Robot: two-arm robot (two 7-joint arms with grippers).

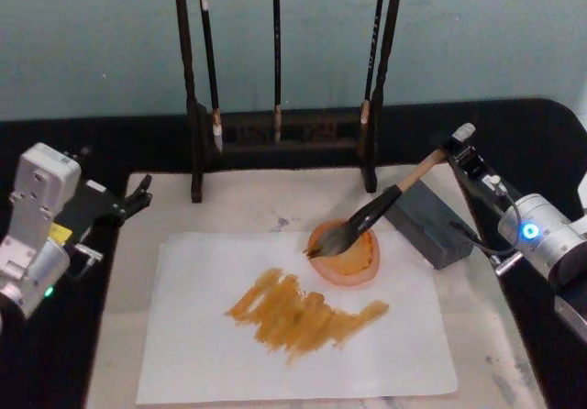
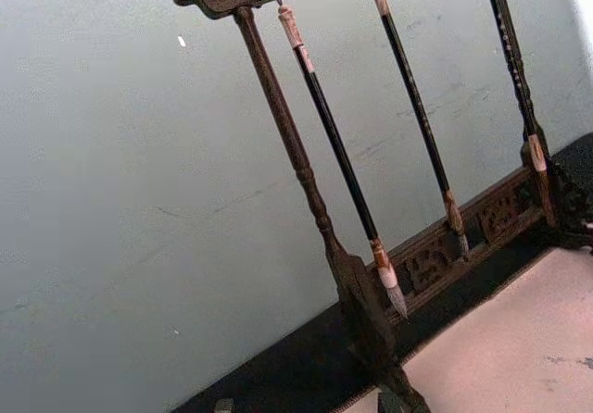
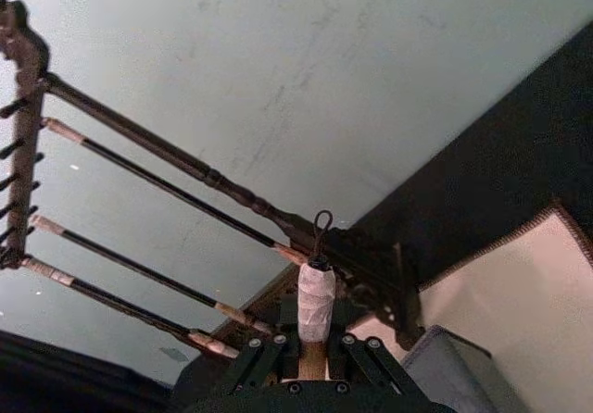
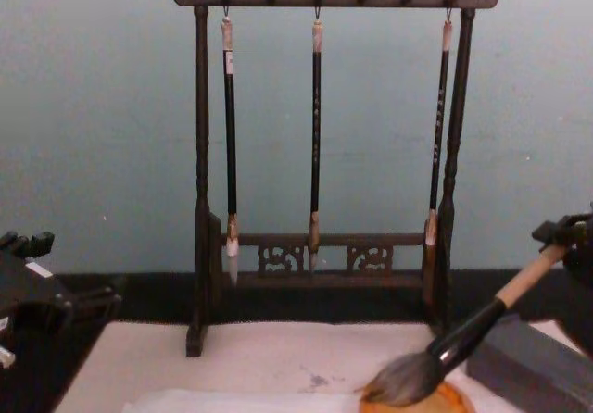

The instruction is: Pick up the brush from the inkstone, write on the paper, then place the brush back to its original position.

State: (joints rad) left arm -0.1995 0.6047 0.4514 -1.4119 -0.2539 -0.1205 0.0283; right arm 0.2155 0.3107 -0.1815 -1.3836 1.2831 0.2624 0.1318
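Observation:
The brush (image 1: 385, 205) lies at a slant, its bushy bristles resting in the orange-brown inkstone (image 1: 353, 264) and its shaft passing over the end of a grey block. My right gripper (image 1: 461, 152) is shut on the handle's top end. In the right wrist view the whitish end of the brush (image 3: 315, 302) with its dark loop sticks out between the fingers. The chest view has the bristles of the brush (image 4: 408, 381) on the inkstone (image 4: 445, 399). The paper (image 1: 211, 354) carries broad orange-brown strokes. My left gripper (image 1: 138, 193) is parked open at the mat's left edge.
A dark wooden rack (image 1: 275, 134) with three thin hanging brushes stands at the back of the cream mat (image 1: 495, 336). The grey block (image 1: 431, 230) lies right of the inkstone, under the brush's shaft. Black cloth surrounds the mat.

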